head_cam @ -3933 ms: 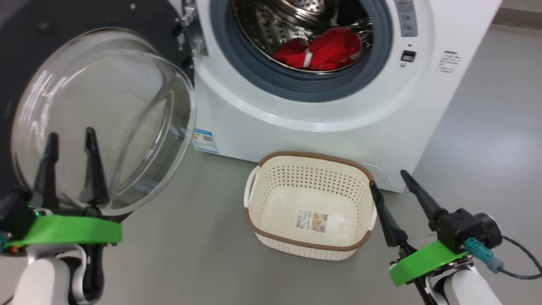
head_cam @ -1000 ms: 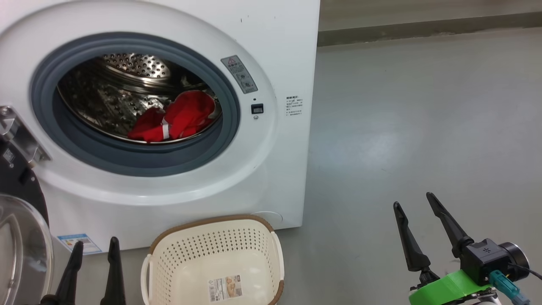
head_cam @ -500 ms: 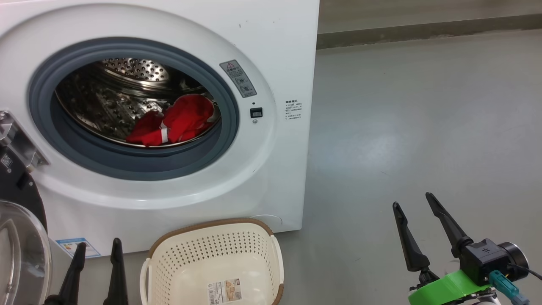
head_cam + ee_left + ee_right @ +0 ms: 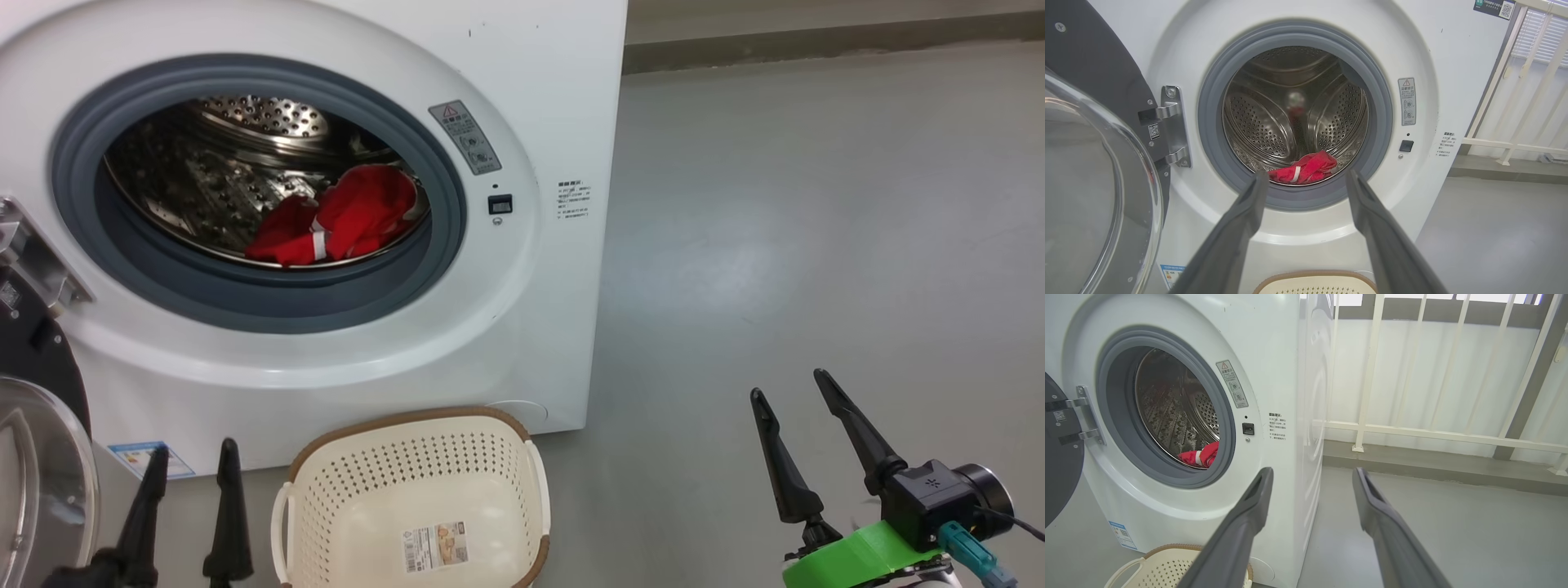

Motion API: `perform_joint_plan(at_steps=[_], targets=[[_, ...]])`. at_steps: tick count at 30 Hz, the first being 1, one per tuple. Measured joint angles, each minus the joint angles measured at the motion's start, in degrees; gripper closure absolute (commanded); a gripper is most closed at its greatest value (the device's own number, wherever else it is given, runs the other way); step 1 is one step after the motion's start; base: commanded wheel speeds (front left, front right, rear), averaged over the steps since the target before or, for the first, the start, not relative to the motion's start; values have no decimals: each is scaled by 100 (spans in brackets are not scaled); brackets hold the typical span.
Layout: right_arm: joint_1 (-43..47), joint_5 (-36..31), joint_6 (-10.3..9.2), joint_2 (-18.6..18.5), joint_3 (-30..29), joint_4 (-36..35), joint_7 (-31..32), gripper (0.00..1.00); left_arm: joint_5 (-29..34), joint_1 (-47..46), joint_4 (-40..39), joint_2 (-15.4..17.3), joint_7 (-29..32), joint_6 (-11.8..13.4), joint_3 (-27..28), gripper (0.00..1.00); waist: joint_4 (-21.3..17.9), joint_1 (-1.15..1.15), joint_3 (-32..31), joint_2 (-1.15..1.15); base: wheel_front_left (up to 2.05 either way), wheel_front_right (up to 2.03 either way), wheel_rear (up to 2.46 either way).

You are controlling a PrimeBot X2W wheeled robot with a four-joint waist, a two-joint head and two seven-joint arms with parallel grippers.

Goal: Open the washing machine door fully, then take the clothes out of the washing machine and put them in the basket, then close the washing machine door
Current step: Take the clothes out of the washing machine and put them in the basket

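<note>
Red clothes [image 4: 335, 216], one bundle, at drum [image 4: 188, 171] bottom, near front lip. One basket [image 4: 408, 420] on floor [image 4: 775, 204] just beside washer [image 4: 531, 82] front, label [image 4: 438, 545] on its base. One door [image 4: 49, 490] stands wide; left gripper [image 4: 194, 447], right gripper [image 4: 789, 384]: fingers spread

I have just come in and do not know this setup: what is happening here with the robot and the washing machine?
A two-armed robot is about to empty the washing machine. The washing machine door is swung open on the robot's left. The clothes, red with white trim, lie untouched in the drum. The basket stands on the floor in front of the machine with no clothes in it. The left gripper and the right gripper are both open and hold nothing.
</note>
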Motion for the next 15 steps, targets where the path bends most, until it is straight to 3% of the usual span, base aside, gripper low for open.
perform_joint_plan(at_steps=[15], targets=[[-437,138,0,-2,86,-87,0,0,-41,-1051,453,-40,0,15,-89,0,38,0,485,0,0,0,0]])
